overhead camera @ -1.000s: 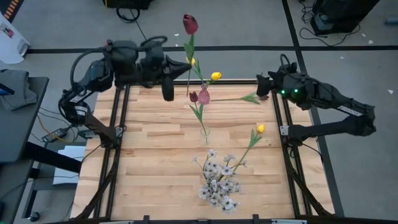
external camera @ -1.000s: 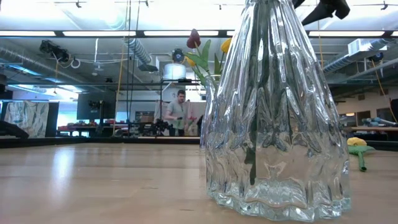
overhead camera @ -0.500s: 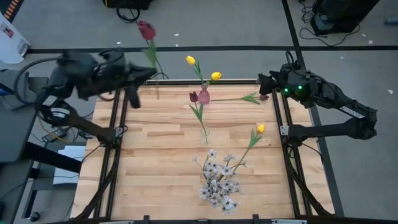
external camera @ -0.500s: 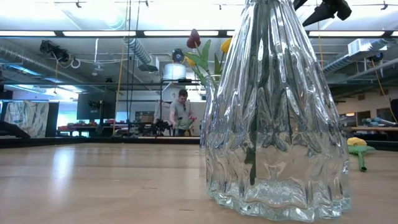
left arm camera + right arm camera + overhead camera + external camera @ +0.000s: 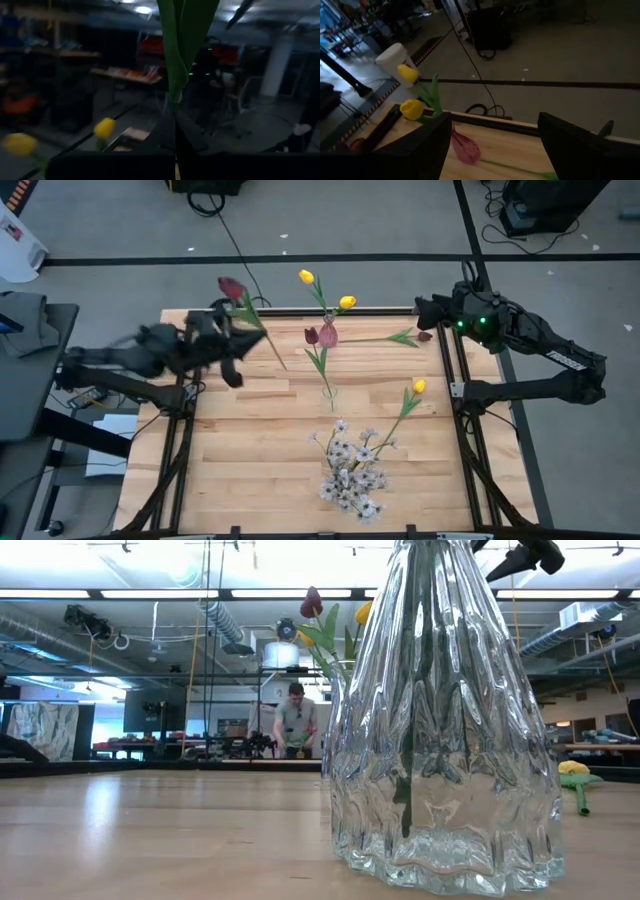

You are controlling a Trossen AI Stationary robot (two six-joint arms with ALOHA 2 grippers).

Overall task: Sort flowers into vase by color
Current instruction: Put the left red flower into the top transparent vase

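Left gripper (image 5: 228, 348): clamped on a dark red tulip (image 5: 232, 287), swung from the table's far edge to its left side, away from the vases. Right gripper (image 5: 428, 313): spread wide, empty, waiting at the far right corner; tulip not yet sorted

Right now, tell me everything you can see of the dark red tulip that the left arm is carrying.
The dark red artificial tulip has a closed maroon bloom on a long green stem with a broad green leaf, plastic or fabric by its look. The left claw is shut on the stem, carrying it above the left rear part of the wooden table, bloom tilted toward the rear-left. Nothing else touches it. The left wrist view shows its stem rising between the fingers.
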